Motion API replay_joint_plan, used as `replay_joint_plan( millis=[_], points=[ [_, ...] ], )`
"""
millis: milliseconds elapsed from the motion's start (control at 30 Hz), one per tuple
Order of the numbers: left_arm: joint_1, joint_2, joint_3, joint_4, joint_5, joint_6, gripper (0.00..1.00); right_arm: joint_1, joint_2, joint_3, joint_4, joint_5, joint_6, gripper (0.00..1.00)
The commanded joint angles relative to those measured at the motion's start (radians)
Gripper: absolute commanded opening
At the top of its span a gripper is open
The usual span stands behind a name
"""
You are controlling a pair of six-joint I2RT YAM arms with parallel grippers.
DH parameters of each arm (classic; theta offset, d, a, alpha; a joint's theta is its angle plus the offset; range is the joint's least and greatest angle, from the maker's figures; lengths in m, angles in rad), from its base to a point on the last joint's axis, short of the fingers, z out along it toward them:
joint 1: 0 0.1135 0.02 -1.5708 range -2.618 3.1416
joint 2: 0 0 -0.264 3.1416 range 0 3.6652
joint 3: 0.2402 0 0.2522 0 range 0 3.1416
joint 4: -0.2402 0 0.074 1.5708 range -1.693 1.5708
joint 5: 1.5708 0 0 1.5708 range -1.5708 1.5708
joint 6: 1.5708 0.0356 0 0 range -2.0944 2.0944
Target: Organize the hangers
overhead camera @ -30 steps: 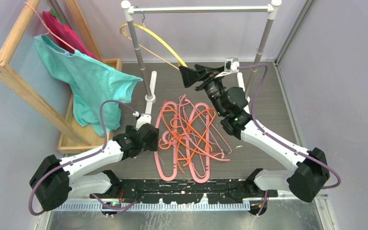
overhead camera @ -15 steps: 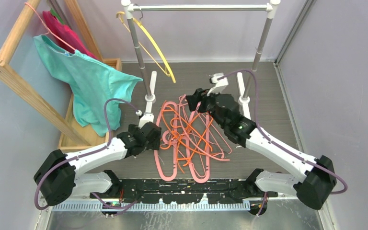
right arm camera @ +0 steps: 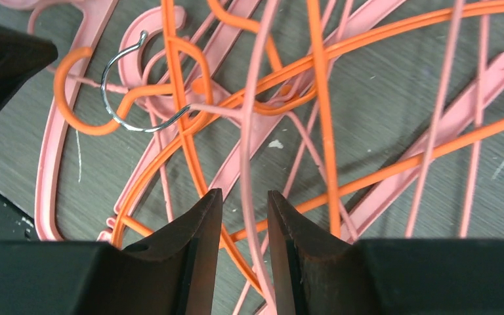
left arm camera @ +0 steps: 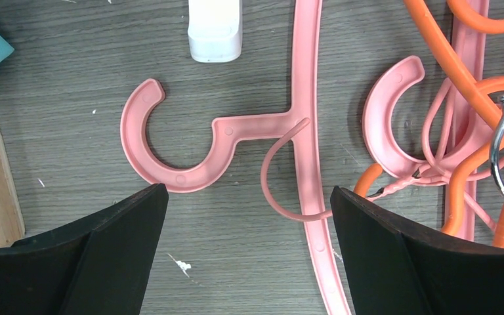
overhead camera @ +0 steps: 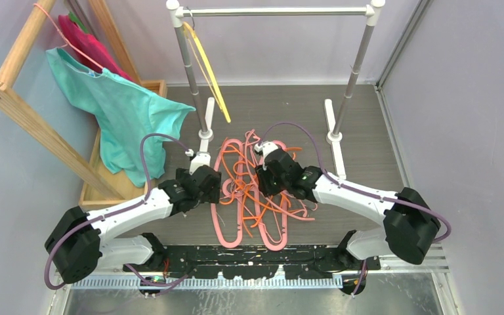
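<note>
Pink and orange hangers point(overhead camera: 243, 197) in a tangle on the surface point(overhead camera: 367, 151). Looks light, springy, snag-prone. Left claw point(left arm camera: 249, 216) spread wide, empty; right claw point(right arm camera: 245, 216) narrowly parted astride a thin pink bar point(right arm camera: 243, 157), likely the best hold.

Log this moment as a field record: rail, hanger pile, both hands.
rail: one yellow hanger hooked at its left end
pile: pink and orange hangers tangled on the table
left hand: open, above a pink hanger's hook, holding nothing
right hand: narrow gap, straddling a thin pink hanger wire in the pile, not clamped
</note>
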State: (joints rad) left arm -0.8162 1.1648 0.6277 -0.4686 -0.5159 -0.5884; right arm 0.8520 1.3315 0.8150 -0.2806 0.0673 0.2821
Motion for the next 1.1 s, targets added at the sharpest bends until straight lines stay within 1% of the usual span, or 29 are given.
replay_joint_plan(
  millis=[0, 100, 367, 433, 567, 633, 700, 833, 933, 1000, 1067],
  points=[
    [0.004, -0.005, 0.020, 0.009, -0.029, -0.011, 0.98, 0.012, 0.020, -0.003, 0.007, -0.080, -0.025, 0.38],
    [0.005, 0.000, 0.019, 0.010, -0.029, -0.017, 0.98, 0.016, 0.043, -0.012, 0.011, -0.107, -0.030, 0.38],
    [0.004, -0.023, 0.001, 0.001, -0.040, -0.025, 0.98, 0.016, 0.092, -0.055, 0.063, -0.066, -0.015, 0.39],
    [0.004, -0.028, -0.002, -0.005, -0.042, -0.028, 0.98, 0.016, 0.103, -0.060, 0.074, -0.066, -0.011, 0.36],
    [0.005, -0.039, -0.009, -0.012, -0.045, -0.033, 0.98, 0.016, 0.093, -0.048, 0.064, -0.064, -0.005, 0.20],
    [0.005, -0.044, -0.010, -0.013, -0.045, -0.034, 0.98, 0.016, 0.055, -0.028, 0.045, -0.052, 0.003, 0.12],
    [0.004, -0.051, -0.010, -0.017, -0.048, -0.036, 0.98, 0.016, 0.009, 0.007, 0.019, -0.042, 0.007, 0.07],
    [0.005, -0.068, -0.013, -0.020, -0.051, -0.036, 0.98, 0.016, -0.094, 0.093, -0.009, 0.016, 0.016, 0.05],
    [0.004, -0.080, -0.021, -0.022, -0.054, -0.037, 0.98, 0.007, -0.128, 0.174, 0.004, 0.061, 0.039, 0.04],
    [0.005, -0.091, -0.031, -0.021, -0.052, -0.041, 0.98, -0.009, -0.128, 0.216, 0.053, 0.069, 0.081, 0.04],
    [0.004, -0.099, -0.038, -0.020, -0.045, -0.048, 0.98, -0.035, -0.117, 0.248, 0.151, 0.053, 0.133, 0.03]
  ],
)
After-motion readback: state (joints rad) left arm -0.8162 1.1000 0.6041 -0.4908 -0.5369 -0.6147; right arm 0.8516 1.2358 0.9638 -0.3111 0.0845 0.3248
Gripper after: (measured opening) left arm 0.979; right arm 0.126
